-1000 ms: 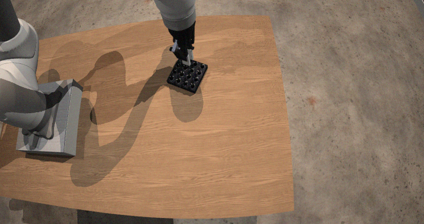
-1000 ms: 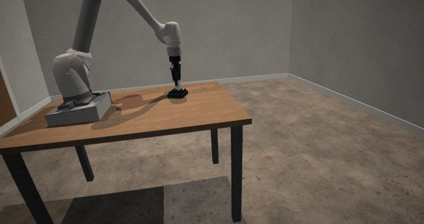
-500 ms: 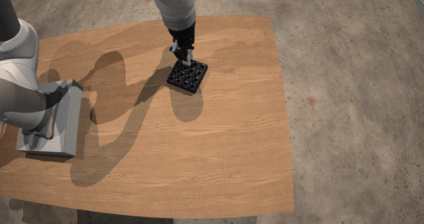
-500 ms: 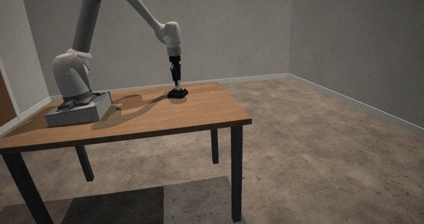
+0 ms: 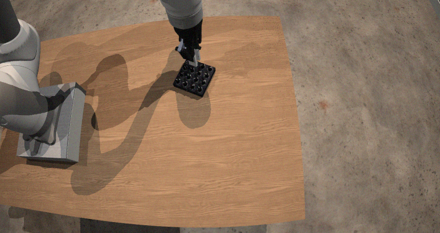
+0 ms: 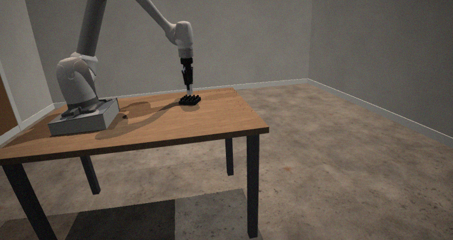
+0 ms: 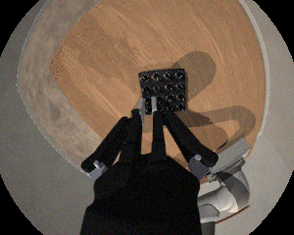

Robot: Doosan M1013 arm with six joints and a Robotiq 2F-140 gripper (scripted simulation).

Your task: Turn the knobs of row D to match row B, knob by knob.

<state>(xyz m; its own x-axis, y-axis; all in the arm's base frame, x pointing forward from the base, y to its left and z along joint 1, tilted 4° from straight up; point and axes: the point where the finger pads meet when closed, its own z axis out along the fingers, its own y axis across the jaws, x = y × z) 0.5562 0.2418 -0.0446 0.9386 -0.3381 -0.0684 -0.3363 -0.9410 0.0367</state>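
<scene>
Just below the gripper (image 5: pixel 193 60) (narrowly parted): knob box (image 5: pixel 197 80).

- I see the table (image 5: pixel 185 156) as matt, grained wood.
- The knob box (image 5: pixel 194 78) looks like dull black plastic.
- Arm's base block (image 5: pixel 72 125), left of frame: smooth grey metal.
- Floor (image 5: pixel 364 107): rough, mottled concrete.

Around the knob box (image 5: pixel 194 78) the table (image 5: pixel 216 156) lies open on every side, the only obstruction being the arm's grey base block (image 5: pixel 72 122), well apart at the arm's own end.
</scene>
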